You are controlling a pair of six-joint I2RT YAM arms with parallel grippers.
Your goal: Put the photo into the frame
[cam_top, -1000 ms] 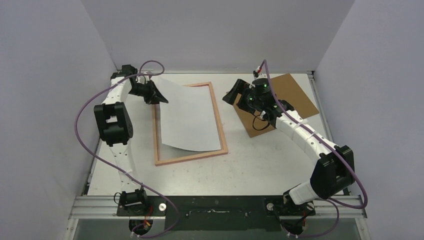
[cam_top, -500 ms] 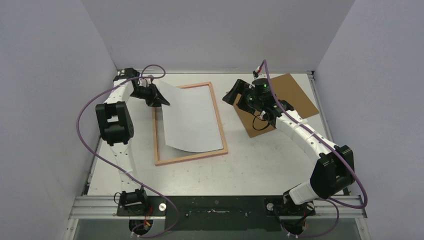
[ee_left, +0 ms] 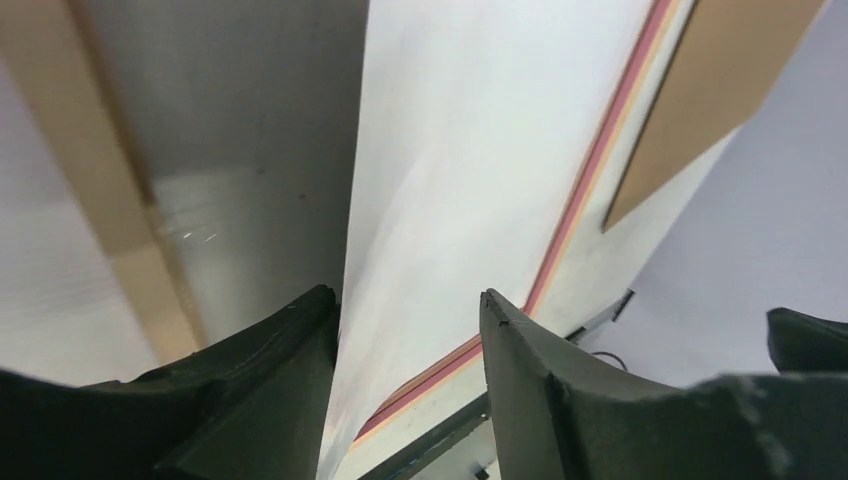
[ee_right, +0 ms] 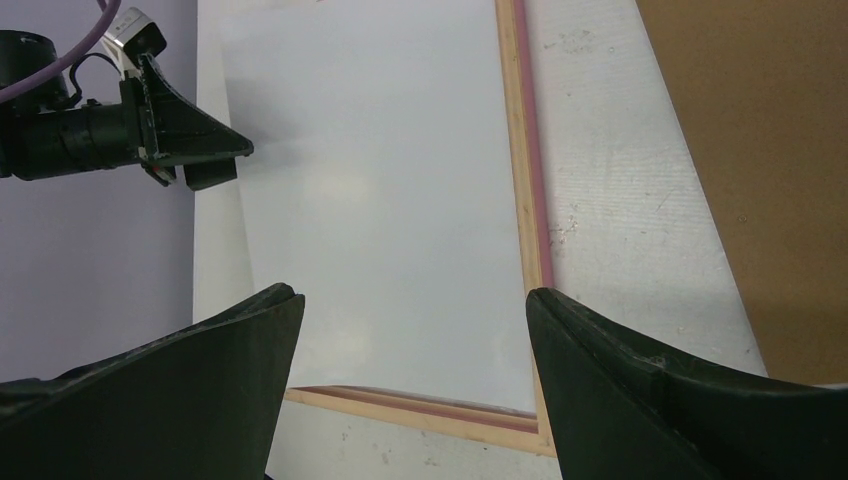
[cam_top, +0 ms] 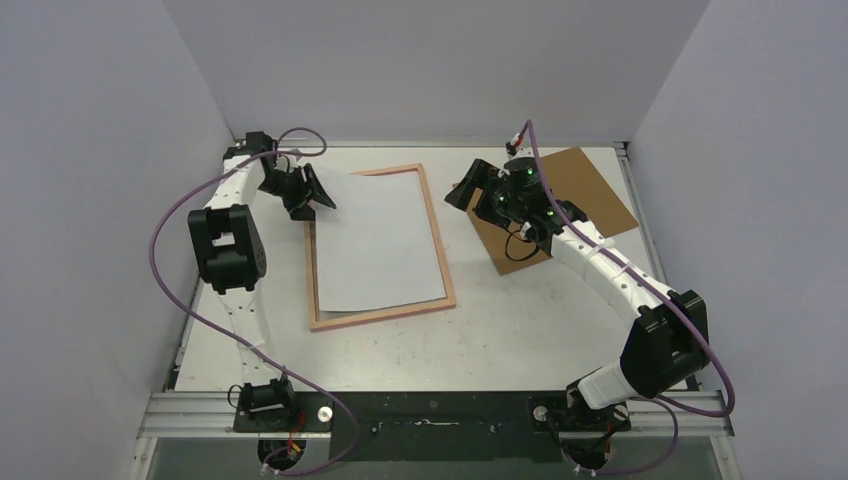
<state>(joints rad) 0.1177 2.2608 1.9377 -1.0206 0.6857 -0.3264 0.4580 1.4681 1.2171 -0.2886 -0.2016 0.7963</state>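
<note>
At the near edge of the surface [cam_top: 480, 340] the two arm bases sit side by side. Farther in, left of centre, the frame [cam_top: 380, 315] lies flat, pale wood with a pink strip along its rails. The photo [cam_top: 380, 240] lies only partly inside it, white back up. Its near edge is just short of the near rail and its right edge runs along the right rail. Whether its left edge covers the left rail cannot be told.

At the photo's far left corner is the left end effector [cam_top: 320, 193]. The wrist view shows its fingers [ee_left: 520, 380] parted by a moderate gap, with the sheet's corner running between them rather than pinched. Contact with either finger cannot be made out.

Right of the frame's far end, the right end effector [cam_top: 460, 193] hangs above the surface, spread wide and holding nothing. Its camera looks down across the photo and the frame's right rail.

Beyond it, at the far right, the brown backing board [cam_top: 590, 190] lies flat, apart from the frame, partly under the right arm.
</note>
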